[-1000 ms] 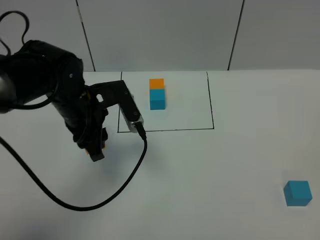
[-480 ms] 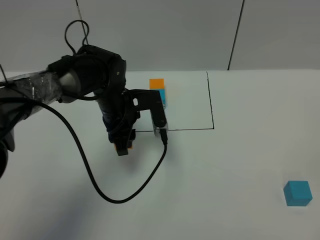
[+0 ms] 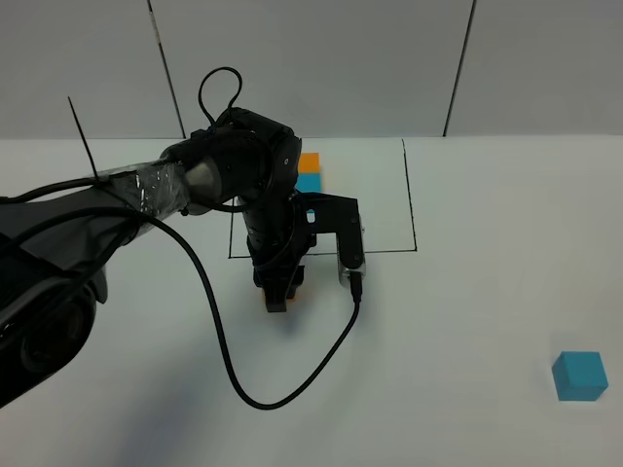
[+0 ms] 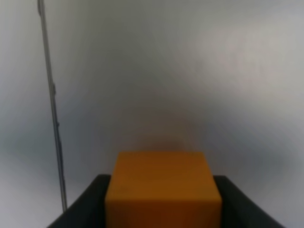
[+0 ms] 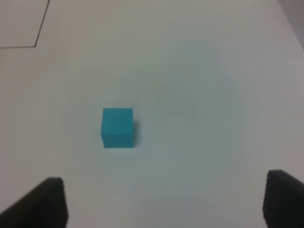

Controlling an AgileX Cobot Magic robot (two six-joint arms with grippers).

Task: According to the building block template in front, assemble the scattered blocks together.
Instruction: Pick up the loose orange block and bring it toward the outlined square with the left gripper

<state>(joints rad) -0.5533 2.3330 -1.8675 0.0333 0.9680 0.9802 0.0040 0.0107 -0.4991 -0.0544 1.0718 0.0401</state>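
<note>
While the left claw [image 3: 279,292] grips the orange cube [image 4: 163,187] just in front of the framed template [image 3: 309,171], the teal cube [image 3: 579,376] sits well apart to the right on the surface [image 3: 438,341]. It is nearer the right claw [image 5: 164,202], whose jaws are wide and empty.

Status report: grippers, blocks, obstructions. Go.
Left gripper shut on orange cube, outside the template frame. Right gripper open, well back from teal cube, not touching. Left arm's cable loops near the orange cube.

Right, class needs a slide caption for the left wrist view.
Left claw shut on the orange cube over the white table.
</note>
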